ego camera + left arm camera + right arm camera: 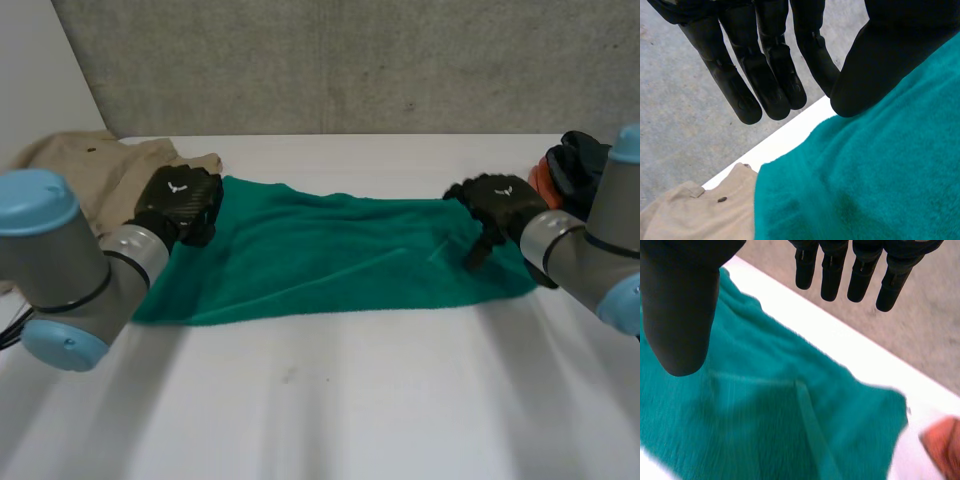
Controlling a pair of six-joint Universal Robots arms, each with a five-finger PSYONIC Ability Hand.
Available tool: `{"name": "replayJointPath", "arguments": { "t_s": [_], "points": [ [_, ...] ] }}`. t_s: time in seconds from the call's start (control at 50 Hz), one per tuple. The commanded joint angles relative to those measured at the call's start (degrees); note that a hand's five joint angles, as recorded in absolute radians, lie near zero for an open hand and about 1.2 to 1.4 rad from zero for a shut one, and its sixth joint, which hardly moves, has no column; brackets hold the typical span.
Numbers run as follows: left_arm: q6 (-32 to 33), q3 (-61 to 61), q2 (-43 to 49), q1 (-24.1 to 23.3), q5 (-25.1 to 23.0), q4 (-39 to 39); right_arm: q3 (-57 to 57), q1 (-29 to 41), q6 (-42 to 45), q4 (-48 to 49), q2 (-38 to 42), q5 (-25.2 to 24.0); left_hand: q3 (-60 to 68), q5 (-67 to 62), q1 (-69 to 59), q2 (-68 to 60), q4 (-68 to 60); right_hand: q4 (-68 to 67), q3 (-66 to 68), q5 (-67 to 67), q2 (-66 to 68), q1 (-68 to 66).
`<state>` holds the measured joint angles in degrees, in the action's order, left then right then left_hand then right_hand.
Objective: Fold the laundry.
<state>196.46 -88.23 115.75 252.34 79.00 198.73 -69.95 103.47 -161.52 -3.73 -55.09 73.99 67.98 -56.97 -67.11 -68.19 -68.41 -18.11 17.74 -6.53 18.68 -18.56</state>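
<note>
Left of the green towel [330, 260], at its far corner, lies a heap of tan clothes [90, 165]. It looks bunched up, so I think it is not folded yet.

The left hand [180, 200] is over the towel's far left corner. Its fingers [765, 75] are curled in, with the index fingertip meeting the thumb, and they hold nothing.

The towel lies flat and wide in the middle of the white table [330, 410], between the two hands. I cannot tell if it is one layer or two. I think most of the folding on it is yet to do.

The right hand [495, 205] is over the towel's far right corner. Its fingers [860, 270] are straight, well away from the thumb, and they grip nothing.

Right of the towel sits a small pile of orange and black clothes [565, 165], and that looks unfolded as well.

Each hand has a small white mark on its back, shaped a bit like a bird. I see no words to read anywhere.
</note>
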Motion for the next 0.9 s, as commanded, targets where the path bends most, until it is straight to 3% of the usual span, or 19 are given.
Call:
{"name": "replayJointPath", "arguments": {
  "t_s": [0.02, 0.22, 0.46, 0.48, 0.54, 0.7, 0.9],
  "points": [
    [-2.6, -1.5, -7.1, 1.1, 0.4, -6.9, 13.2, 4.1, 3.2, -9.0, 5.0, -2.4, -6.7, 5.7, 5.9, 6.9, 7.2, -1.5, 1.8, -3.1, 0.9, -1.0],
    [-5.2, -7.5, -16.7, 3.9, 0.1, -12.9, 35.7, 9.6, 7.6, -26.9, 18.8, 0.4, -37.1, 36.0, 36.2, 37.3, 37.5, -7.9, 8.2, -9.4, 7.3, -7.4],
    [-6.1, -13.9, -22.8, 7.4, -2.6, -12.9, 40.6, 13.4, 11.7, -25.0, 26.8, 6.9, -42.5, 41.5, 41.6, 42.7, 42.9, -18.1, 18.5, -19.7, 17.5, -17.7],
    [-6.2, -14.3, -22.7, 7.9, -3.0, -12.7, 40.4, 13.6, 11.7, -24.8, 26.9, 7.0, -42.8, 41.8, 41.9, 43.0, 43.2, -21.5, 21.8, -23.0, 20.9, -21.0],
    [-6.3, -14.8, -22.2, 8.6, -3.5, -12.2, 40.2, 14.0, 12.0, -24.6, 26.6, 7.0, -43.5, 42.5, 42.6, 43.7, 43.9, -61.7, 62.1, -63.3, 61.2, -61.3],
    [-7.1, -14.1, -17.1, 8.0, -4.8, -10.6, 37.4, 14.9, 10.2, -23.3, 15.6, 6.3, -46.7, 45.7, 45.8, 46.9, 47.1, -61.9, 62.3, -63.5, 61.3, -61.4],
    [-9.6, -8.1, -5.0, 4.7, -2.2, -12.0, 20.9, 17.9, 3.3, -11.8, -5.0, 6.2, -49.7, 48.7, 48.8, 49.9, 50.1, -61.9, 62.3, -63.5, 61.3, -61.4]
  ]
}}
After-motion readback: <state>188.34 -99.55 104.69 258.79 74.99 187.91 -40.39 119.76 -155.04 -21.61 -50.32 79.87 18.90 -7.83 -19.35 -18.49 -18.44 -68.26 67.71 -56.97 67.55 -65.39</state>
